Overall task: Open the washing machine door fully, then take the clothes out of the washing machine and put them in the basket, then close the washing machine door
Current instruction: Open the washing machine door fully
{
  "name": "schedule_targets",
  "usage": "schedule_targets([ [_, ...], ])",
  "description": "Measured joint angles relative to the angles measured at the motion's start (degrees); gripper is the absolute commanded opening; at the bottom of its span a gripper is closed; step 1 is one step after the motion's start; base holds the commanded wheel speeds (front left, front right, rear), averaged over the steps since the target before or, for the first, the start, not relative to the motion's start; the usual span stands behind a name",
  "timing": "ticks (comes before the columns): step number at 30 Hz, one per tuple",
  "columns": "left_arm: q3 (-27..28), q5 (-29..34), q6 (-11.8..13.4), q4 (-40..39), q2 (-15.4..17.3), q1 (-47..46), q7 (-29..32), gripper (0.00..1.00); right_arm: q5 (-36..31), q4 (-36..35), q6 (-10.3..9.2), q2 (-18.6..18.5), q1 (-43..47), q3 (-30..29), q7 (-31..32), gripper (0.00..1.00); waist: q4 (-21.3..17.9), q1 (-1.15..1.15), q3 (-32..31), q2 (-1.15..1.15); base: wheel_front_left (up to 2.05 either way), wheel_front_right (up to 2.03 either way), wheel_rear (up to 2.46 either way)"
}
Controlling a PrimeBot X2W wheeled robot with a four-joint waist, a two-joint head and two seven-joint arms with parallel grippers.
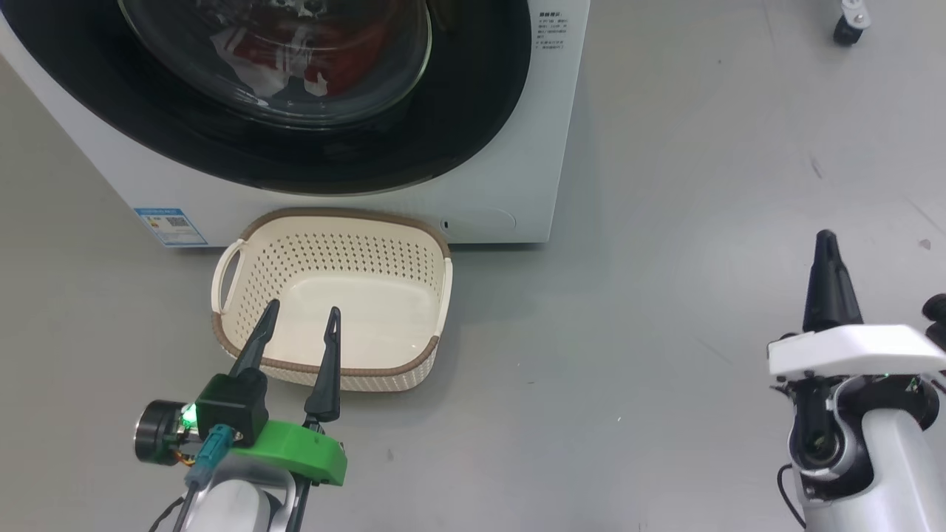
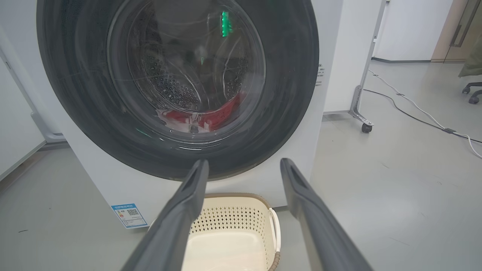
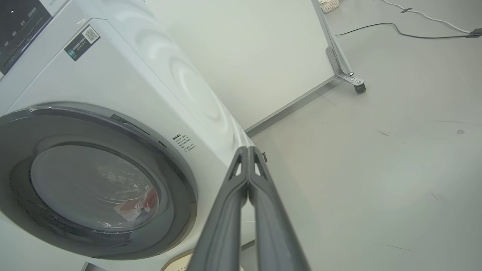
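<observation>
The white washing machine stands ahead with its round black-rimmed door shut against the front. Red and white clothes lie inside the drum behind the glass, also seen as clothes from the head. The cream basket sits on the floor right below the door, with nothing in it. My left gripper hovers open over the basket's near rim, fingers pointing at the machine. My right gripper is far to the right over bare floor, fingers pressed together on nothing.
A blue label sticker marks the washer's lower left corner. A white wheeled panel with a caster stands right of the machine, and cables run across the grey floor behind it. Another caster is at the far right.
</observation>
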Motion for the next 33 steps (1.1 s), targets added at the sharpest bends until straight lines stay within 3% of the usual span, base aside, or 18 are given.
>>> schedule_targets([
  [8,-0.14,0.0,-0.87,-0.92,-0.03,-2.54,0.0,1.0,11.69,0.05,0.03,-0.05,-9.04,-4.16,4.32,0.0,1.71,0.0,4.44,0.0,0.0,0.0,0.0],
  [15,-0.27,0.0,-1.42,-1.82,-0.07,-4.16,0.0,1.0,17.28,0.23,-0.09,-0.22,-17.71,-4.9,9.59,0.0,3.5,0.0,8.09,0.0,0.0,0.0,0.0],
  [33,-0.71,-1.09,-3.09,-3.38,-0.29,-9.51,0.0,1.0,14.81,5.14,-1.59,-5.38,-37.15,-2.98,18.81,0.0,7.25,0.0,18.05,0.0,0.0,0.0,0.0],
])
